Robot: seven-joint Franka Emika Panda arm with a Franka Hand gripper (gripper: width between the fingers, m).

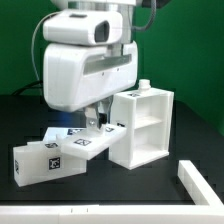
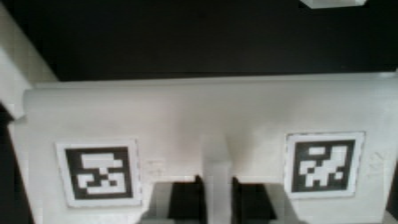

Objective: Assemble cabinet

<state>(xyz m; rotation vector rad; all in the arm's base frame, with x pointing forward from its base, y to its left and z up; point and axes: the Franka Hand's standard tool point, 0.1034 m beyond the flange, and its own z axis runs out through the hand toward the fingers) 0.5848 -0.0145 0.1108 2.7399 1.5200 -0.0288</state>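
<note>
The cabinet (image 1: pixel 140 125), a white box frame with one inner shelf, stands upright at the exterior view's right, its open side facing front. Two white tagged blocks are to its left: one (image 1: pixel 88 140) in my gripper and one (image 1: pixel 42 162) nearer the front left. My gripper (image 1: pixel 96 124) is holding the nearer-cabinet block above the table. In the wrist view this block (image 2: pixel 214 110) fills the frame with two square tags, and my gripper (image 2: pixel 217 196) has its dark fingers (image 2: pixel 171 202) close together on a thin white ridge of the block.
A white bar (image 1: pixel 200 185) lies on the black table at the front right. The marker board (image 1: pixel 70 214) shows behind the blocks. A small white knob (image 1: pixel 145 87) sits on top of the cabinet.
</note>
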